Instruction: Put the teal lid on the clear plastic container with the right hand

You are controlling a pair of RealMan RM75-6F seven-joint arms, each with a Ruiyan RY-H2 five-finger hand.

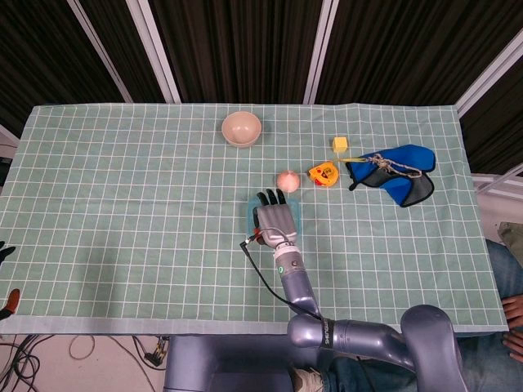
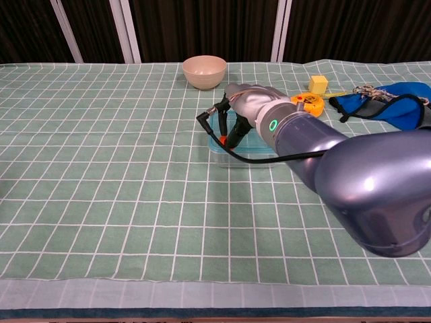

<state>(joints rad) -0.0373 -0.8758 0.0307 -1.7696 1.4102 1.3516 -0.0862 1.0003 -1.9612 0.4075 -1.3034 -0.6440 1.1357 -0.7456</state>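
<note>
The teal lid lies on top of the clear plastic container near the middle of the table. Only its edges show around my right hand, which rests palm down on it with the fingers stretched out toward the far side. In the chest view the right hand covers the lid, and the thumb hangs down at the container's left side. A dark tip at the head view's left edge may be my left hand; its fingers cannot be made out.
A beige bowl stands at the back. A pink ball lies just beyond the container. An orange tape measure, a yellow cube and a blue glove lie to the right.
</note>
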